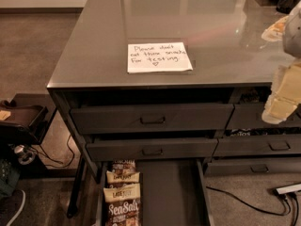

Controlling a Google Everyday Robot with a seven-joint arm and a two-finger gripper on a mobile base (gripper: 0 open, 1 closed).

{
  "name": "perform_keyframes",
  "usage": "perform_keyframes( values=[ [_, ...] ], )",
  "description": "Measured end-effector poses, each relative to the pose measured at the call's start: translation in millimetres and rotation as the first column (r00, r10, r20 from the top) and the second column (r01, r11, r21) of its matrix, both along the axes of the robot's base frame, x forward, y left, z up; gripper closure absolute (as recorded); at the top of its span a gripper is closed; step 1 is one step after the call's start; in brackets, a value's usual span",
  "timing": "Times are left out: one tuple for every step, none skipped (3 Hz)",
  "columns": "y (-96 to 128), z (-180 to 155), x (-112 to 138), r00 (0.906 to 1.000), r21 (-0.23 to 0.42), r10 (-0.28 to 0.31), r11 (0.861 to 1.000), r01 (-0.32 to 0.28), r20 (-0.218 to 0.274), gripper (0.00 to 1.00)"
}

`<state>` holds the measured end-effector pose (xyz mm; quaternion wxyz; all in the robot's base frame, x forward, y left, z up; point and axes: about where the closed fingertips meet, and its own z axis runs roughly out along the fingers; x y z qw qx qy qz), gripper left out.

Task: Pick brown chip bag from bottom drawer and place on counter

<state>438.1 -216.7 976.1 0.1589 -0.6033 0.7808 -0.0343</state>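
The bottom drawer [171,192] is pulled out at the bottom centre. Its dark floor is bare on the right. Several brown chip bags lie in a row along its left side. The nearest one [123,211] shows white "Sea Salt" lettering, and one more [122,192] [122,177] shows a cream top band behind it. The counter [188,18] is the glossy grey top above, with a white handwritten note [159,57] on it. My gripper [282,98] is cream-coloured. It hangs at the right edge, in front of the counter's front right corner, well above and to the right of the bags.
Two wider grey drawers with slot handles [151,118] [151,149] stand slightly open above the bottom drawer. More drawers [277,146] are on the right. A power strip and cables [288,189] lie on the floor at the right. A dark low unit [21,119] stands at the left.
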Motion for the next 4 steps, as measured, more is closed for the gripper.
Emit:
perform_keyframes(
  values=[
    [0,0,0,1.0,0.0,0.0,1.0,0.0,0.0,0.0],
    [5,-13,-4,1.0,0.078,0.003,0.997,-0.003,-0.001,0.0],
    [31,-40,-22,0.9994,0.212,0.031,0.977,-0.034,0.018,0.0],
    [76,-89,-44,0.9954,0.362,0.08,0.927,-0.093,0.052,0.0]
  ],
)
